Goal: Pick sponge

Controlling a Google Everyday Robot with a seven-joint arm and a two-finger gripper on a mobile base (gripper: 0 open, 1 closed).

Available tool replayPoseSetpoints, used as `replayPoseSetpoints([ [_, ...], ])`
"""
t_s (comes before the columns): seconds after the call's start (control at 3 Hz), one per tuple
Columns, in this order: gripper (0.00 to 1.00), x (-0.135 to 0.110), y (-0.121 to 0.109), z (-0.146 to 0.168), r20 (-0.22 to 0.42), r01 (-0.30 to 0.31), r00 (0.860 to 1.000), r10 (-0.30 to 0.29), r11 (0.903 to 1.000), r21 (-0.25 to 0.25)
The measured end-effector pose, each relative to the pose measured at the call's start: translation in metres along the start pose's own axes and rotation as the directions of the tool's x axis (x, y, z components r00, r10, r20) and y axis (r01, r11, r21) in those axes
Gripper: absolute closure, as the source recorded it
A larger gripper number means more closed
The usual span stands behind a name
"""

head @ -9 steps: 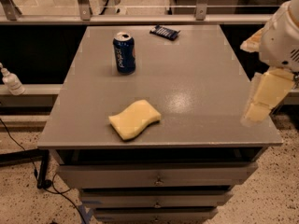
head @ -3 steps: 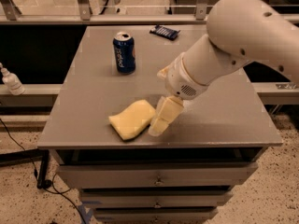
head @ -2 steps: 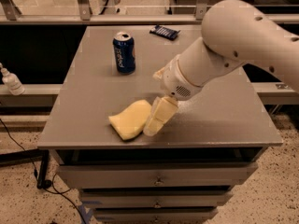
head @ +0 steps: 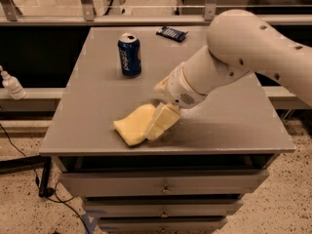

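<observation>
The pale yellow sponge (head: 130, 126) lies flat near the front left of the grey table (head: 229, 126). My gripper (head: 161, 123), with pale yellow blocky fingers, comes down from the right at the end of the white arm (head: 234, 57) and covers the sponge's right end, at or just above it. That end of the sponge is hidden behind the gripper.
A blue soda can (head: 129, 55) stands upright at the back left of the table. A dark blue packet (head: 171, 33) lies at the back edge. A white bottle (head: 10, 84) stands on a ledge at the far left. Drawers (head: 163, 189) sit below the tabletop.
The arm has swung in from the right edge of the table to the sponge. Over the last second the gripper moved a little further left over the sponge's right end. The sponge has not moved.
</observation>
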State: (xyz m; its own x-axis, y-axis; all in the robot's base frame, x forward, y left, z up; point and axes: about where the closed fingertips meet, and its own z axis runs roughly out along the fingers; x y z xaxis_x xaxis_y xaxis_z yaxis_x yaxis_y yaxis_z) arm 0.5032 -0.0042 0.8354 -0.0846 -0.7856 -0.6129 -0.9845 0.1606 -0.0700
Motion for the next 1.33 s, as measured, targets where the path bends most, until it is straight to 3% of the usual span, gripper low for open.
replayPoseSetpoints([
  [0.67,0.65,-0.001,0.005,-0.003,0.018,-0.015,1.0,0.015,0.9999,0.001],
  [1.0,0.87,-0.004,0.001,-0.028,0.013,-0.013,1.0,0.013,0.9992,0.038],
  [1.33,1.0,-0.014,-0.017,-0.07,0.004,0.001,1.0,-0.001,0.994,0.109],
])
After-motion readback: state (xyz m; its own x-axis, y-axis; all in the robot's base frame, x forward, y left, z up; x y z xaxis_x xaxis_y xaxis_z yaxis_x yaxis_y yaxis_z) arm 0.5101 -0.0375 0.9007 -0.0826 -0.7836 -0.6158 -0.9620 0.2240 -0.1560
